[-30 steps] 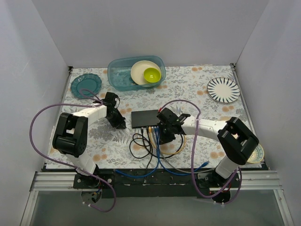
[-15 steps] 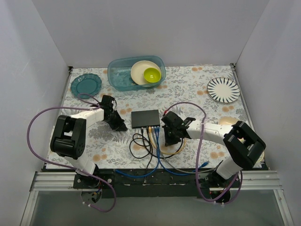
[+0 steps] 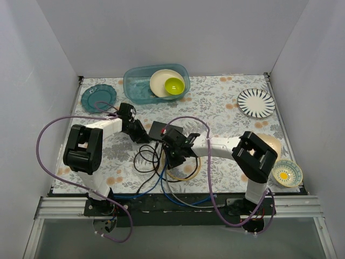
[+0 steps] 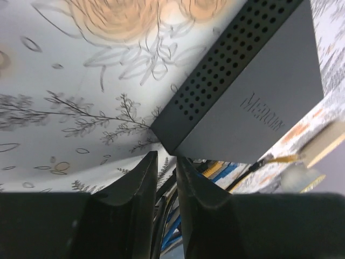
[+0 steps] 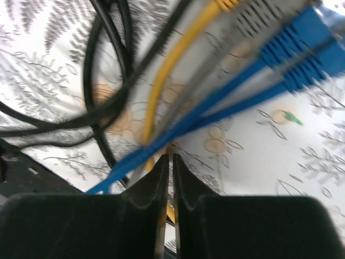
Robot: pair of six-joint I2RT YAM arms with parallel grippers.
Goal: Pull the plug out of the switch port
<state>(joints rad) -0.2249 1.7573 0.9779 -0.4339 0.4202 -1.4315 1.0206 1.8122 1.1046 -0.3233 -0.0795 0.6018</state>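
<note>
The black switch (image 3: 159,128) lies mid-table, turned at an angle, with blue, yellow and black cables (image 3: 161,174) trailing from its near edge toward me. My left gripper (image 3: 142,134) is at the switch's left end. In the left wrist view its fingertips (image 4: 166,157) are nearly together, empty, just below a corner of the perforated switch (image 4: 253,81). My right gripper (image 3: 171,151) sits low over the cables by the ports. In the right wrist view it (image 5: 167,157) is shut, with blue plugs (image 5: 291,59) and a yellow cable (image 5: 161,91) just beyond its tips.
A teal tub (image 3: 137,89) with a cream plate and a green bowl (image 3: 174,85) stands at the back. A teal plate (image 3: 98,96) is back left and a striped plate (image 3: 256,102) back right. A small bowl (image 3: 287,174) is front right. Loose black cable loops (image 5: 102,81) lie on the cloth.
The switch has turned, its cables dragged along. My right gripper moved left with them. My left gripper shifted right, against the switch's left end.
</note>
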